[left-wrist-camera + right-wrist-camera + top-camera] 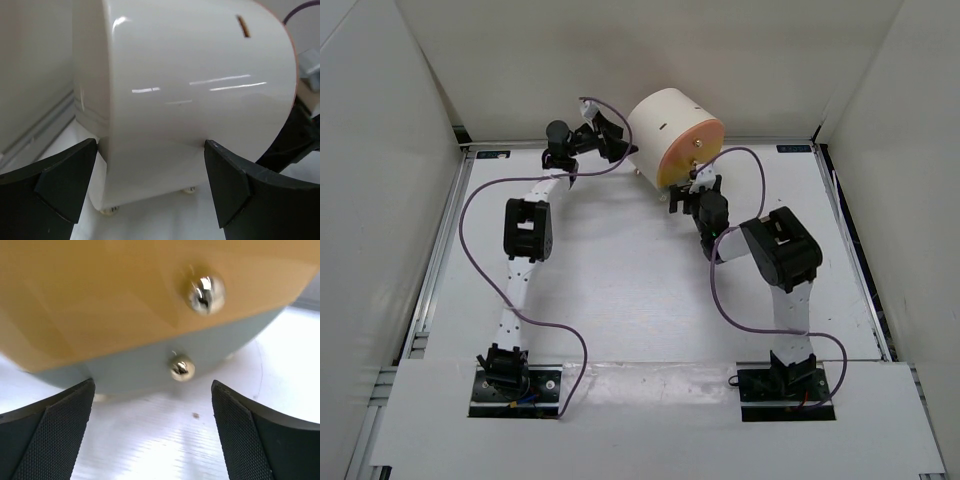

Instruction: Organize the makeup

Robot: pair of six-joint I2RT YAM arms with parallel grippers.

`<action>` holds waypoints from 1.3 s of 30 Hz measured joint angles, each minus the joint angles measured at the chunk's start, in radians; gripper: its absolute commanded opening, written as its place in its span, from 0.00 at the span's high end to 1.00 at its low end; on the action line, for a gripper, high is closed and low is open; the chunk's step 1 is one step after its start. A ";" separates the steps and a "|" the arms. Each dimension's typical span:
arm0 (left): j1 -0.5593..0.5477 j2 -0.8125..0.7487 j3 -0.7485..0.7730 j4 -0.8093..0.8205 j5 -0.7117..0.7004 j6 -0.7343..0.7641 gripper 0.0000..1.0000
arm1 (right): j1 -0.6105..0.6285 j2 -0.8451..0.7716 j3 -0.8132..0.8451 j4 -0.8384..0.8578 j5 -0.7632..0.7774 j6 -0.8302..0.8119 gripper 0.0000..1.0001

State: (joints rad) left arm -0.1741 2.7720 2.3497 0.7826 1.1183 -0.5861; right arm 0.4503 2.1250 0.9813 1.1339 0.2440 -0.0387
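Note:
No makeup shows in any view. The cream cylindrical box (665, 125) lies at the back middle of the table, its orange drawer front (695, 150) facing front right. My left gripper (612, 140) is open against the box's left side, whose cream wall (190, 90) fills the left wrist view just past the gripper (150, 165). My right gripper (692, 195) is open just in front of the drawer front (125, 295). Its fingers straddle the lower chrome knob (181, 367) without touching it, and nothing is held. A larger knob (205, 292) sits above.
White enclosure walls stand close behind and beside the box. Metal rails (445, 250) run along the table's left and right edges. Purple cables (470, 215) loop off both arms. The box rests on small round feet (110, 210).

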 measured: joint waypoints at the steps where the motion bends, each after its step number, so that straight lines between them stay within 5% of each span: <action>1: 0.002 -0.003 -0.003 -0.036 0.000 0.006 0.02 | 0.007 -0.019 -0.013 0.007 0.000 0.005 0.01; 7: 0.053 -0.050 -0.054 -0.348 -0.066 0.073 0.02 | 0.020 -0.226 -0.119 0.032 0.002 0.045 0.01; 12: 0.143 -0.229 -0.211 -0.643 -0.269 0.201 0.02 | -0.002 -0.465 -0.230 -0.042 0.026 0.085 0.01; 18: 0.176 -0.639 -0.465 -0.917 -0.667 0.253 0.02 | -0.084 -0.787 -0.203 -0.550 0.079 0.235 0.01; 26: -0.109 -1.330 -1.041 -1.140 -1.308 0.144 0.02 | -0.289 -0.909 -0.056 -1.234 0.092 0.372 0.01; 33: -0.237 -1.458 -1.204 -1.423 -1.603 -0.015 0.02 | -0.377 -0.920 -0.056 -1.399 -0.043 0.389 0.01; 39: -0.294 -1.477 -1.209 -1.486 -1.711 -0.054 0.02 | -0.377 -0.920 -0.056 -1.397 -0.158 0.386 0.01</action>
State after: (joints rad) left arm -0.4683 1.2945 1.1404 -0.7036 -0.5922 -0.6399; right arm 0.0731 1.2049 0.9249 -0.2630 0.0864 0.3473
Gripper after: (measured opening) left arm 0.979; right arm 0.987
